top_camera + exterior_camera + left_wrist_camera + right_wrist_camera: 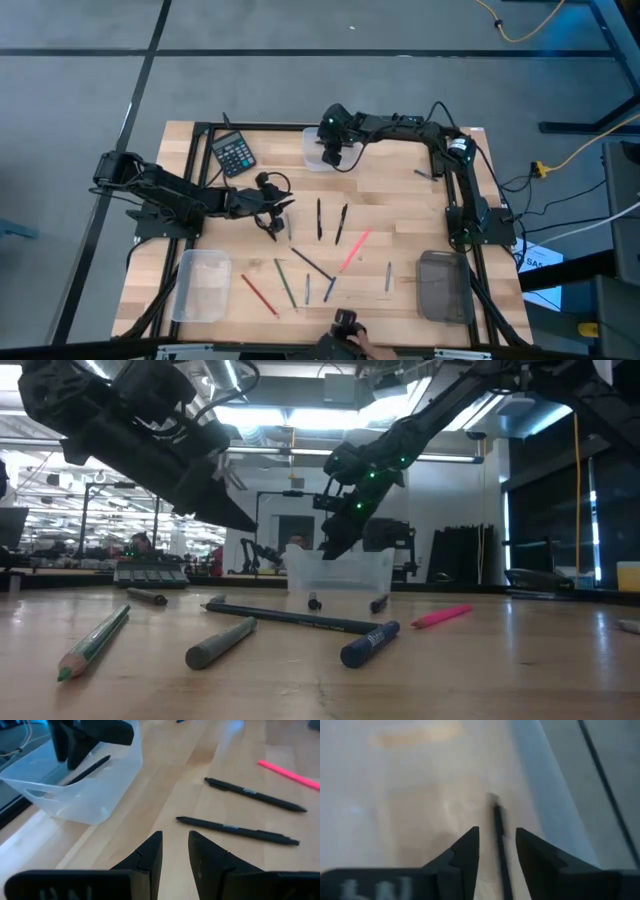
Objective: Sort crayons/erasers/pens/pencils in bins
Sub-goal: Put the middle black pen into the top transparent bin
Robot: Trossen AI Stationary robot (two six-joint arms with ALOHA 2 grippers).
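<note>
Grey crayon (95,643) aside, your left claw (272,222), fingers apart, sits nearest two black pens (330,222) lying just ahead, broadside to it, while your right claw (331,152), parted, hovers over the clear bin (312,160).

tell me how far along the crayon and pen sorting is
Barely started. One black pen lies in the clear bin at the far edge, the right gripper open just above it. The left gripper, open and empty, hovers near two black pens. About ten sticks still lie on the table; the other two bins look empty.
</note>
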